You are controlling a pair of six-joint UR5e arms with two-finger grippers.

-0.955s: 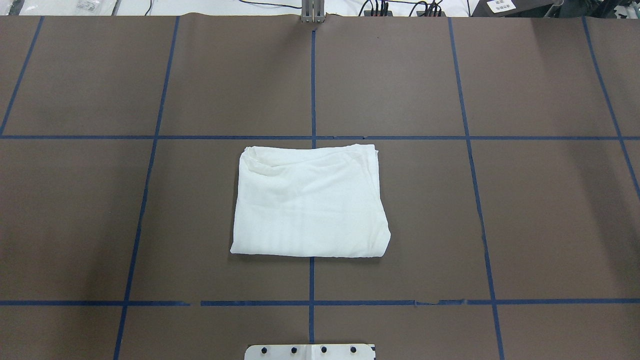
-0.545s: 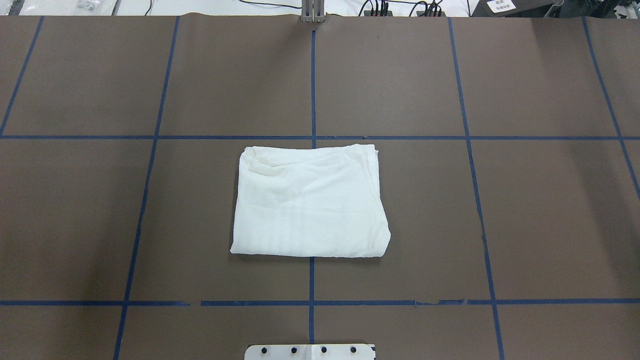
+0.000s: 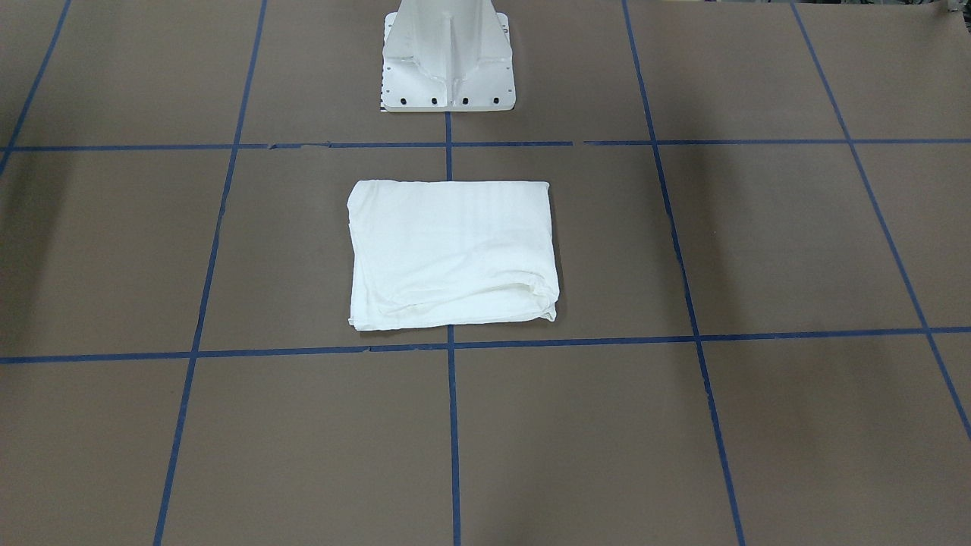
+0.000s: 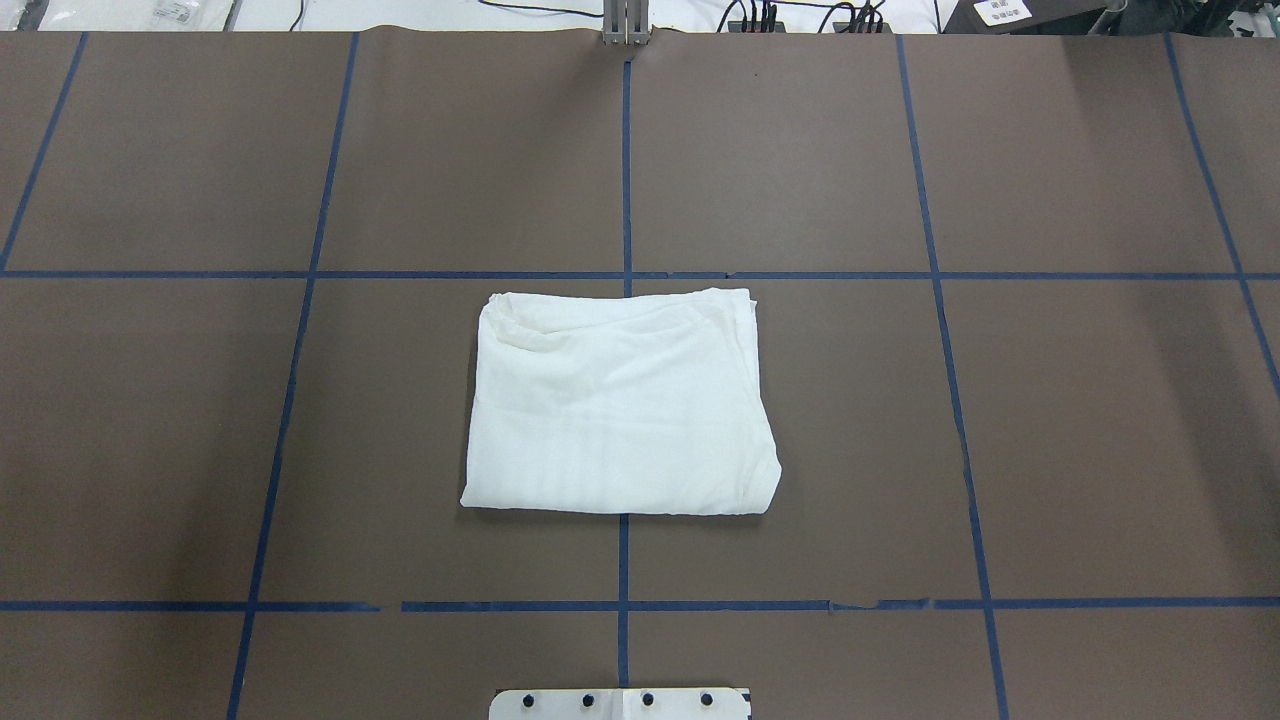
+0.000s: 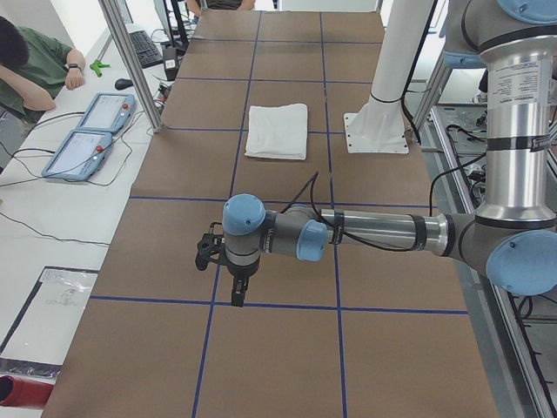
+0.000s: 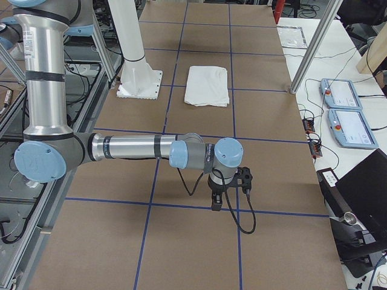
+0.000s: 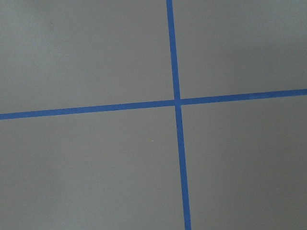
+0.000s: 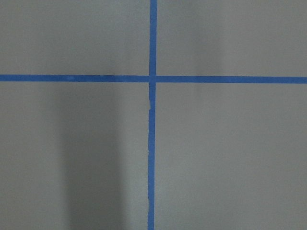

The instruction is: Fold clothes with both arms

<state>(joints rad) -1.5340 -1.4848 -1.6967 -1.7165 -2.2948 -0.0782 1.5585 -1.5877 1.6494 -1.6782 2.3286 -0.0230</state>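
The clothes (image 4: 620, 410) lie as one white shirt folded into a flat rectangle at the middle of the brown mat, also seen in the front-facing view (image 3: 451, 254) and both side views (image 5: 278, 131) (image 6: 207, 85). No printed text shows on it. The left arm (image 5: 374, 233) stretches low over the mat far from the shirt, its gripper (image 5: 237, 296) pointing down above a blue tape line. The right arm (image 6: 133, 148) does the same at the other end, gripper (image 6: 216, 204) down. Only the side views show the grippers, so I cannot tell whether they are open or shut. Both wrist views show only mat and crossed tape.
The white pedestal base (image 3: 447, 57) stands just behind the shirt. Blue tape lines (image 4: 624, 275) grid the mat. Teach pendants (image 5: 91, 131) (image 6: 347, 115) and cables lie on the white side benches, with metal posts (image 5: 130, 61) at the mat's far edge. A person (image 5: 26, 70) sits beyond it.
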